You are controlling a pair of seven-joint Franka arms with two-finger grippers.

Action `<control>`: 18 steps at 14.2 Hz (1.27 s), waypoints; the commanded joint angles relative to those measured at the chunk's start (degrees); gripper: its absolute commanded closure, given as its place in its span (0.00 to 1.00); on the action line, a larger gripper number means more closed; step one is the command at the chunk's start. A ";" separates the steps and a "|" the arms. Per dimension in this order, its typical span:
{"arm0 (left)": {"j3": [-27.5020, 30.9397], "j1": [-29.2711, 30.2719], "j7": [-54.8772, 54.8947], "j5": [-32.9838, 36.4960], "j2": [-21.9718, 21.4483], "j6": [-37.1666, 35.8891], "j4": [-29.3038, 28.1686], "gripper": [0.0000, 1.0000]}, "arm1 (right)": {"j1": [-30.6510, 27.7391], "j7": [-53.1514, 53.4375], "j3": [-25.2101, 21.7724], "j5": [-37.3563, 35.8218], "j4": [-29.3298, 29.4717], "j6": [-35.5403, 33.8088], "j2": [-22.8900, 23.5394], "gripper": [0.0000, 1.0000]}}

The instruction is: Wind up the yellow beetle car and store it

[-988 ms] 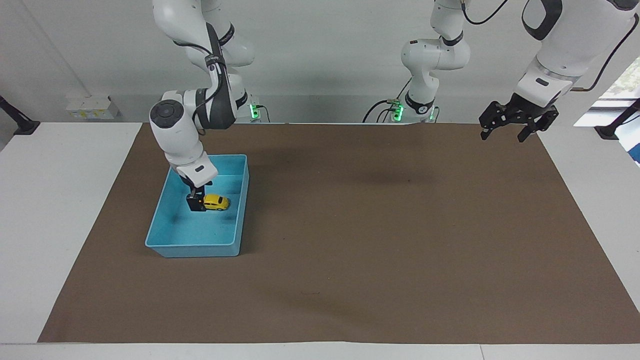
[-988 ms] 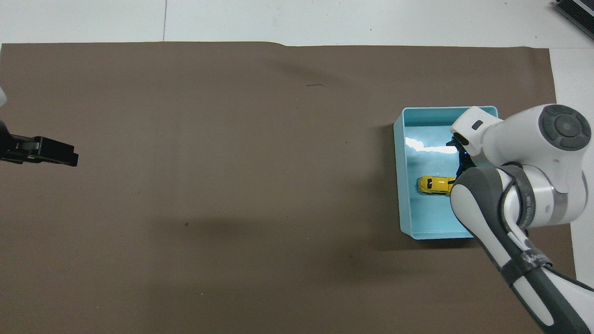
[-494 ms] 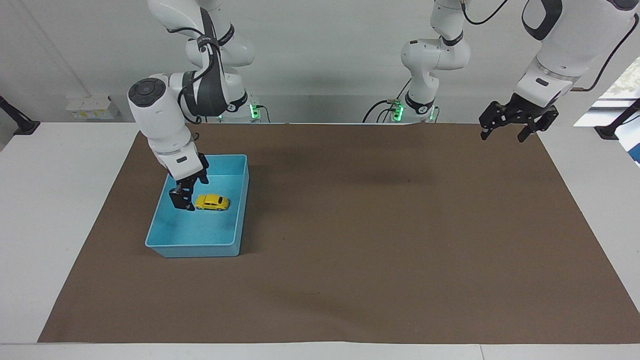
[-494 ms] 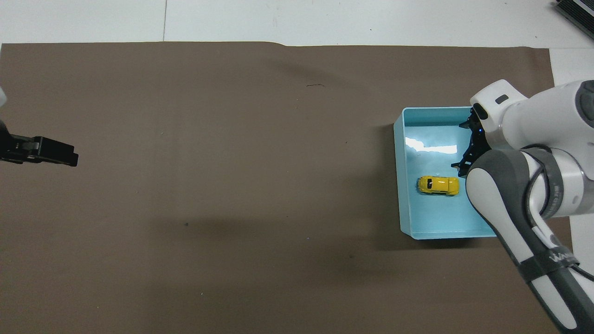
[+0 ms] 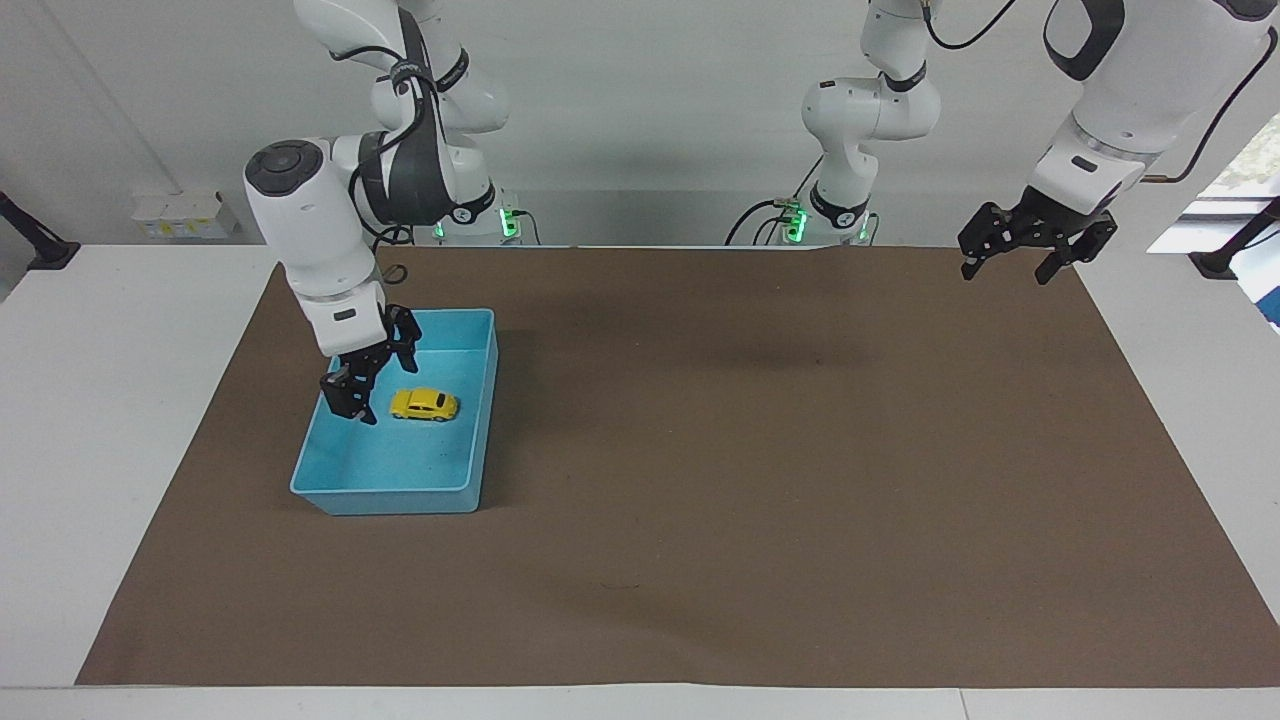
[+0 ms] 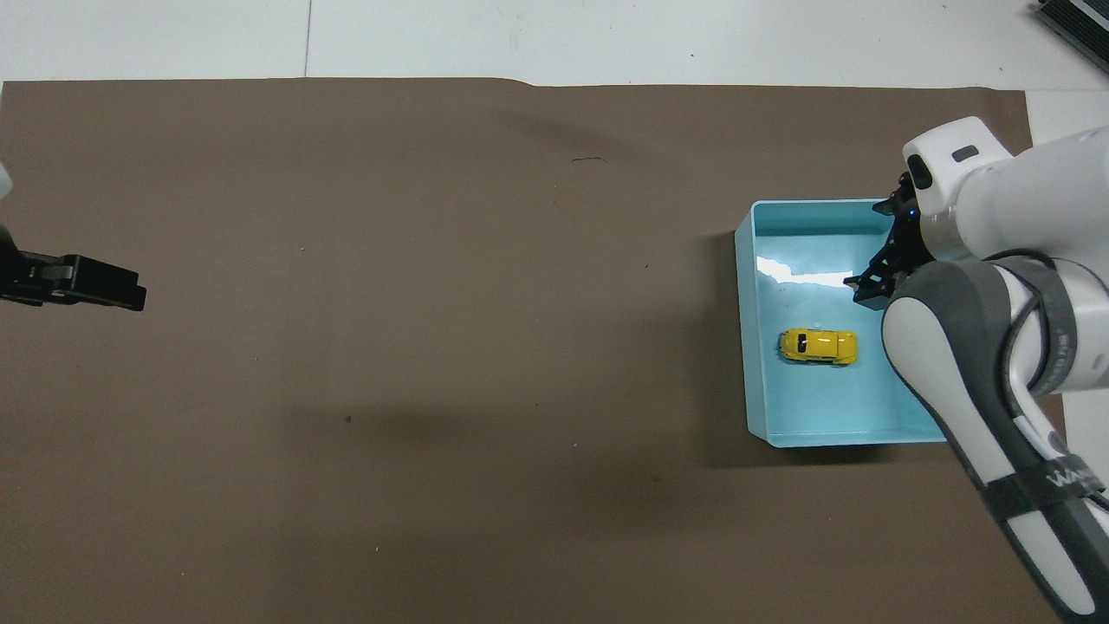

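The yellow beetle car (image 5: 425, 404) lies on its wheels on the floor of the light blue bin (image 5: 400, 490), free of any gripper. It also shows in the overhead view (image 6: 818, 345), in the bin (image 6: 749, 347). My right gripper (image 5: 350, 402) hangs open and empty just above the bin, beside the car, over the bin's wall toward the right arm's end of the table. In the overhead view it (image 6: 869, 290) is partly covered by its arm. My left gripper (image 5: 1008, 266) waits open and empty, raised over the mat's corner at the left arm's end; it also shows in the overhead view (image 6: 78, 283).
A brown mat (image 5: 700, 450) covers the middle of the white table (image 5: 120, 400). The bin stands on the mat toward the right arm's end. A small white box (image 5: 180, 213) sits at the table's edge near the right arm's base.
My right gripper has let go of the car, risen and drawn away toward the right arm's end of the table. The car stays in the bin. The left arm has not moved.
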 commanded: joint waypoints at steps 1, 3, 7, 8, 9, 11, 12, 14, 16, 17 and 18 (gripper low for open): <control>-0.23 0.36 -0.53 0.53 -1.19 -0.56 -0.95 0.00 | -0.57 3.41 0.34 1.18 2.88 -0.39 1.11 0.00; -0.23 0.36 -0.53 0.53 -1.19 -0.56 -0.95 0.00 | -0.83 4.55 0.25 1.18 3.06 -0.39 0.84 0.00; -0.23 0.36 -0.53 0.53 -1.54 -0.56 -0.86 0.00 | -1.27 12.00 -0.28 1.18 4.73 -2.57 -0.12 0.00; -0.23 0.36 -0.53 0.53 -1.55 -0.56 -0.86 0.00 | -1.10 15.59 -0.37 1.18 4.90 -5.20 -1.34 0.00; -0.23 0.36 -0.53 0.53 -1.55 -0.56 -0.86 0.00 | -1.10 19.81 -0.45 1.18 5.78 -6.79 -1.79 0.00; -0.23 0.36 -0.53 0.53 -1.55 -0.56 -0.86 0.00 | -0.48 25.80 -1.41 1.18 6.83 -9.17 -2.93 0.00; -0.23 0.36 -0.53 0.53 -1.55 -0.56 -0.86 0.00 | -0.39 28.61 -1.77 1.18 7.01 -9.87 -3.63 0.00; -0.23 0.36 -0.53 0.53 -1.55 -0.56 -0.86 0.00 | -0.39 34.33 -1.86 1.27 7.89 -12.41 -3.99 0.00; -0.23 0.36 -0.53 0.53 -1.55 -0.56 -0.86 0.00 | -0.30 38.90 -2.12 1.27 10.34 -15.49 -4.34 0.00; -0.23 0.36 -0.53 0.53 -1.55 -0.56 -0.86 0.00 | -0.30 41.18 -2.04 1.27 11.40 -16.64 -4.26 0.00; -0.23 0.36 -0.53 0.53 -1.55 -0.56 -0.86 0.00 | -0.30 43.21 -2.04 1.35 12.19 -17.26 -4.08 0.00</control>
